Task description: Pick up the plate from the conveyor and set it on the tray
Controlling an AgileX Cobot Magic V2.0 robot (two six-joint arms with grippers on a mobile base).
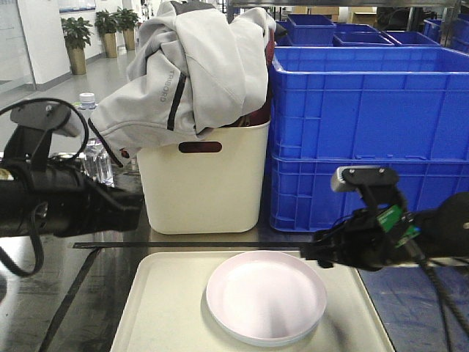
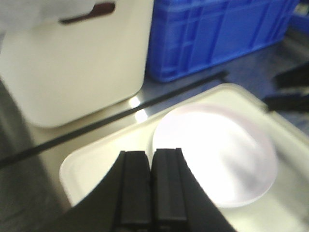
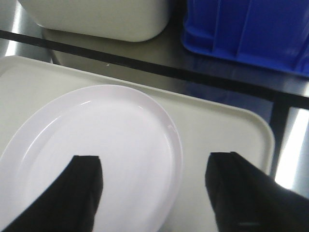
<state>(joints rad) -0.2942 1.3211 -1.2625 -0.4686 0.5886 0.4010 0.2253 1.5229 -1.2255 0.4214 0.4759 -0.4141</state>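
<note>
A pale pink-white plate lies flat on the cream tray, right of the tray's middle. My right gripper hovers open over the plate's right rim, one finger above the plate and the other above bare tray, holding nothing. My left gripper is shut with nothing between its pads, above the tray's left part and apart from the plate. The conveyor is out of view.
Behind the tray stands a tall cream tub with a grey jacket heaped on it. Stacked blue crates stand at the back right. A water bottle is at the left. A black strip crosses the steel table.
</note>
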